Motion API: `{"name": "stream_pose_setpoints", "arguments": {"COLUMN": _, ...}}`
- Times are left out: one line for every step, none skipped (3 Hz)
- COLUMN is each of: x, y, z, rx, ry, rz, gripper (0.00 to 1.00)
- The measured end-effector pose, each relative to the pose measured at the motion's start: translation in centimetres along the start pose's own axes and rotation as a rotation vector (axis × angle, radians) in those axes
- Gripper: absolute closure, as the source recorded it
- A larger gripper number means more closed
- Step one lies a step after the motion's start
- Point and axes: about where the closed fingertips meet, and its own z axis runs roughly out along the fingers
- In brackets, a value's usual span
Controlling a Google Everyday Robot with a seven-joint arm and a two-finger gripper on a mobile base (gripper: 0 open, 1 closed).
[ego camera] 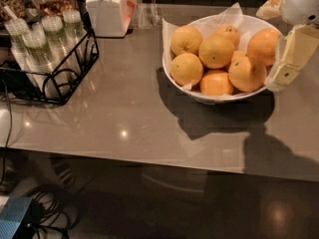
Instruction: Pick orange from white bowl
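A black wire rack (pixel 47 86) of lidded plastic cups (pixel 50 39) stands at the left of the grey counter (pixel 124 128). A white-filled jar (pixel 107 11) sits behind it, and cables and a blue box (pixel 15 224) lie on the floor below. Nothing stands between these and the fruit.

The gripper (pixel 268 46) reaches in from the right edge. Its cream fingers (pixel 291 59) are spread wide, one over the far rim and one above the right rim. They seem to straddle the rightmost orange (pixel 259 36), though I can't tell if they touch it.

The white bowl (pixel 172 76) sits at the counter's right, lined with crinkled paper (pixel 227 15) and heaped with oranges.
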Motion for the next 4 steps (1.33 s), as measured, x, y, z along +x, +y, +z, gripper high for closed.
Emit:
{"name": "stream_pose_setpoints", "arguments": {"x": 1.6, "y": -2.5, "z": 0.0, "rx": -0.005, "ry": 0.056, "rz": -0.011, "gripper": 0.00}}
{"name": "stream_pose_setpoints", "arguments": {"x": 4.1, "y": -6.4, "z": -1.2, "rx": 0.050, "ry": 0.074, "rz": -0.005, "gripper": 0.00}}
{"name": "stream_pose_setpoints", "arguments": {"x": 3.8, "y": -8.1, "z": -2.3, "rx": 0.115, "ry": 0.056, "rz": -0.004, "gripper": 0.00}}
{"name": "stream_pose_setpoints", "arguments": {"x": 4.8, "y": -8.8, "z": -0.7, "rx": 0.100, "ry": 0.006, "rz": 0.035, "gripper": 0.00}}
